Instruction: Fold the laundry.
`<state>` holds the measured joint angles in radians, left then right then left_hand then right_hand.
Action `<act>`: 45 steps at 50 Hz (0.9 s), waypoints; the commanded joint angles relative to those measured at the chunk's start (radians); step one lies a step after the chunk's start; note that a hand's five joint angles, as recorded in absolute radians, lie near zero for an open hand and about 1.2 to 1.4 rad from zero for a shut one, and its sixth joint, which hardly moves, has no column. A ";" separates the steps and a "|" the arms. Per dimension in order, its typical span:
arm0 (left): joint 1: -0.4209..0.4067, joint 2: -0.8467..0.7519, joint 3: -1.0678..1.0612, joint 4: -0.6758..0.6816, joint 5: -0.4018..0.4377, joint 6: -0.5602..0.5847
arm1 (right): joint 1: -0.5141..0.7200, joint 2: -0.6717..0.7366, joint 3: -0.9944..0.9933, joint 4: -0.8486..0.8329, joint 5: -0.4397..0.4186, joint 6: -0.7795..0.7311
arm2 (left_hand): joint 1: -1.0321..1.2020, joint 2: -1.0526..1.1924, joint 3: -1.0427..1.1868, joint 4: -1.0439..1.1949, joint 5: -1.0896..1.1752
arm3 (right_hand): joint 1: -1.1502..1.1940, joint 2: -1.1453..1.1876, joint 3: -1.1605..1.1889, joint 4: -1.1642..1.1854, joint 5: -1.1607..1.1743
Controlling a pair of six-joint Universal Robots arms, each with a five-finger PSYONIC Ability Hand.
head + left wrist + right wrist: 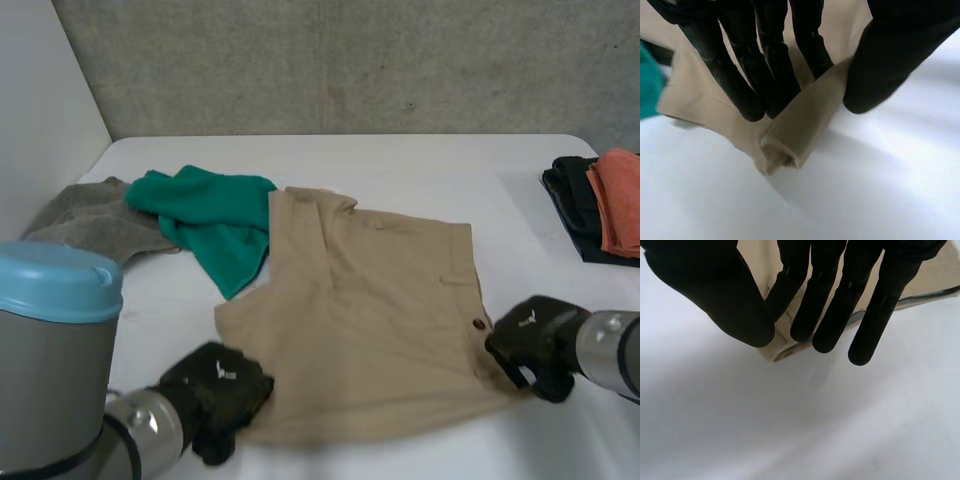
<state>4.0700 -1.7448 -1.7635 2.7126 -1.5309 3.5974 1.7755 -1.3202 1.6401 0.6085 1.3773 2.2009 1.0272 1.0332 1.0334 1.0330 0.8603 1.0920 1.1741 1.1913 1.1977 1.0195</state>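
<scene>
Head view: a pair of tan shorts (pixel 370 320) lies spread flat at the middle of the white table (pixel 450 170), waistband toward the robot's right. The left hand (pixel 215 395) sits on the near hem corner of the shorts, and the right hand (pixel 535 345) on the near waistband corner, just beside the dark button. A crumpled green cloth (pixel 215 225) overlaps the far hem corner of the shorts, with a grey cloth (pixel 95 220) touching it on the side away from the shorts. Well apart from the waistband, a folded orange garment (pixel 620 200) rests on a black one (pixel 568 190) at the table's edge.

Left wrist view: the fingers (pixel 755 65) and thumb (pixel 890 65) pinch a small rolled fold of the shorts' corner, lifted slightly off the table.

Right wrist view: straight fingers (pixel 830 300) close against the thumb (pixel 725 305) with the waistband corner caught between them.
</scene>
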 commanded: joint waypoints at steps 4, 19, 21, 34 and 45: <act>-0.005 -0.016 0.151 -0.018 -0.044 0.122 | 0.005 0.003 0.040 -0.127 -0.044 0.065 | -0.853 -0.859 -0.859 -0.858 -0.860 | 0.304 0.222 0.205 0.199 0.202; 0.101 -0.486 0.762 0.372 0.282 0.179 | 0.091 0.006 0.144 -0.369 -0.064 0.169 | -0.535 -0.541 -0.542 -0.541 -0.543 | 0.304 0.222 0.205 0.199 0.202; 0.110 -0.559 0.852 0.368 0.314 0.188 | 0.096 0.009 0.150 -0.384 -0.064 0.175 | -0.471 -0.477 -0.477 -0.476 -0.478 | 0.304 0.222 0.205 0.199 0.202; 0.196 -1.029 1.377 0.231 0.402 0.408 | 0.088 0.027 0.158 -0.426 -0.064 0.203 | -0.403 -0.409 -0.409 -0.409 -0.410 | 0.304 0.222 0.205 0.199 0.202; 0.216 -1.001 1.260 0.217 0.371 0.471 | 0.067 0.022 0.152 -0.441 -0.069 0.206 | 0.368 0.362 0.361 0.362 0.360 | 0.304 0.222 0.205 0.199 0.202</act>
<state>4.2882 -2.7996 -0.4045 2.9159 -1.1411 4.0482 1.8501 -1.2932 1.7950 0.1727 1.3093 2.4054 0.7261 0.7015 0.7033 0.7017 0.5240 1.1203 1.1741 1.1913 1.1977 1.0261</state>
